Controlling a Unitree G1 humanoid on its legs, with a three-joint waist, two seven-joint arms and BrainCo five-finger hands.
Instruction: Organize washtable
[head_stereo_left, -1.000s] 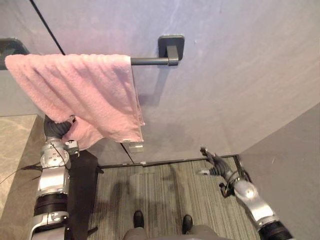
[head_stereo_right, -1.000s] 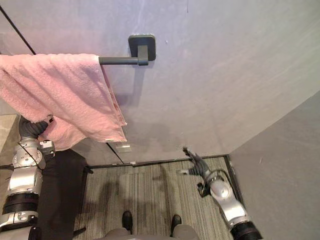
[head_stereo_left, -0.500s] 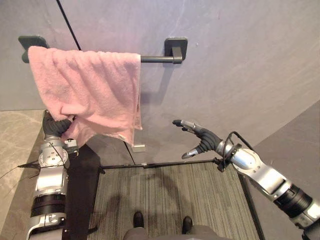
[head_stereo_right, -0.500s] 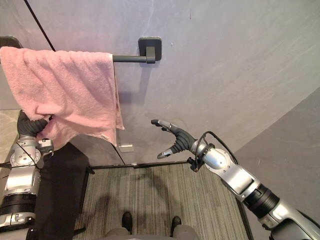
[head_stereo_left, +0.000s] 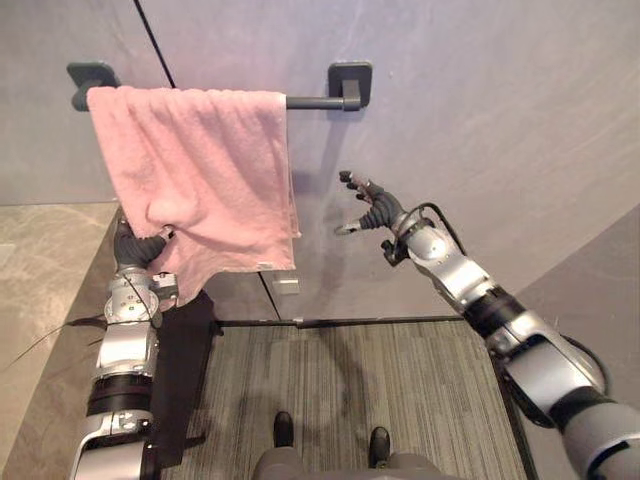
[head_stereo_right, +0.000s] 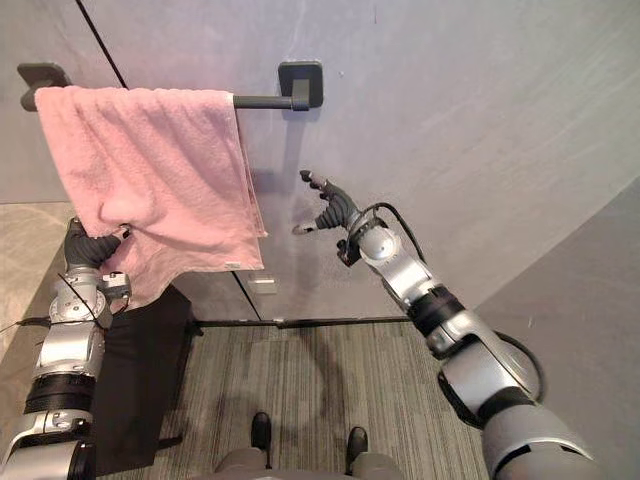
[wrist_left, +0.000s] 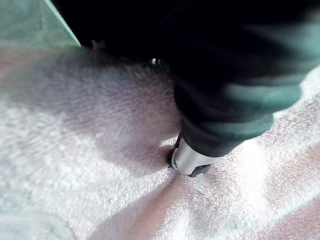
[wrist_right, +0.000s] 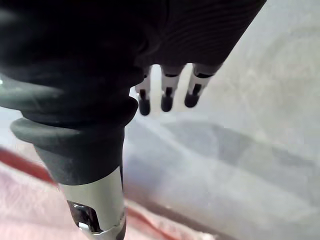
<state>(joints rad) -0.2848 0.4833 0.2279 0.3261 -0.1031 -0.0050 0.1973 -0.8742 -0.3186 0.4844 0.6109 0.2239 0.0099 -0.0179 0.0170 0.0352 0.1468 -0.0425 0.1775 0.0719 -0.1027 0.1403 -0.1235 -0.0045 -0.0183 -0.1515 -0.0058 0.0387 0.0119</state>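
R hand (head_stereo_left: 372, 210) has swung up from near the floor to just beside the pink towel (head_stereo_left: 200, 170)'s free edge, fingers apart, touching nothing; L hand (head_stereo_left: 140, 248) stays pinched on its lower corner; towel's draped over the rail (head_stereo_left: 315, 101) — prob. two-handed straightening next.

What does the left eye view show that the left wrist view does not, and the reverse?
From the left eye view: the dark towel bar on the wall, the open right hand raised near that wall, and the striped carpet. From the left wrist view: a silver fingertip sunk into the cloth, creases gathering around it. Shared: the pink towel and the left hand gripping its lower edge.
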